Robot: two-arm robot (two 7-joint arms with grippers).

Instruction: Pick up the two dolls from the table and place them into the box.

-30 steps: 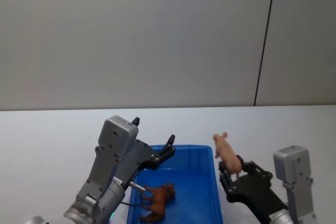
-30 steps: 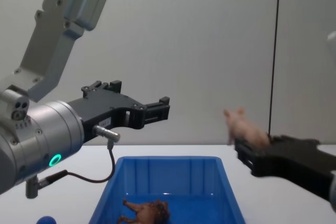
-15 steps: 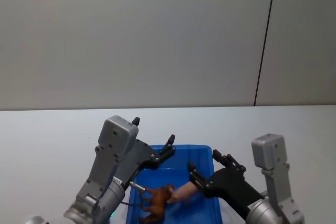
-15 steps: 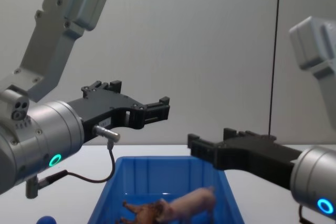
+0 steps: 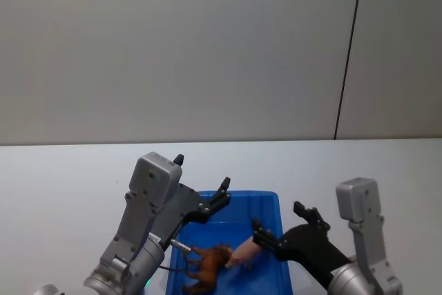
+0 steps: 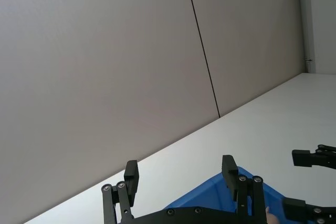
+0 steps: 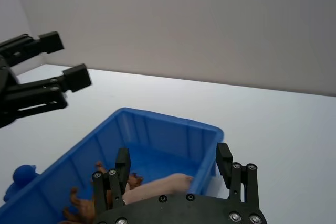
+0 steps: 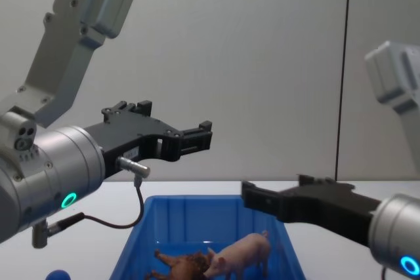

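Resting inside the box (image 8: 197, 222), toward its near end, were both dolls. The brown lion (image 8: 184, 265) lay toward the box's left wall, and the pink pig (image 8: 243, 254) stood on its feet toward the box's right wall. The pig's snout pointed at the lion and came close against it; whether the two touched could not be told. Just outside the box's left wall, a small blue toy figure sat on the table (image 5: 69, 170).

Above the box's right half hung the right gripper (image 7: 173, 155). Its two fingers were spread wide and it gripped nothing, the pig lying free below it on the box floor. Above the box's left side and far-left corner hung the left gripper (image 6: 179, 169). It reached out level over the rim, its fingers likewise parted wide with nothing between them. Neither gripper touched the box or either doll.

Beyond the box's far rim the white table ran on bare to its back edge. Behind that stood a plain grey wall (image 5: 207, 46), with a thin dark seam (image 5: 349, 53) running down it, off to the right of the box.
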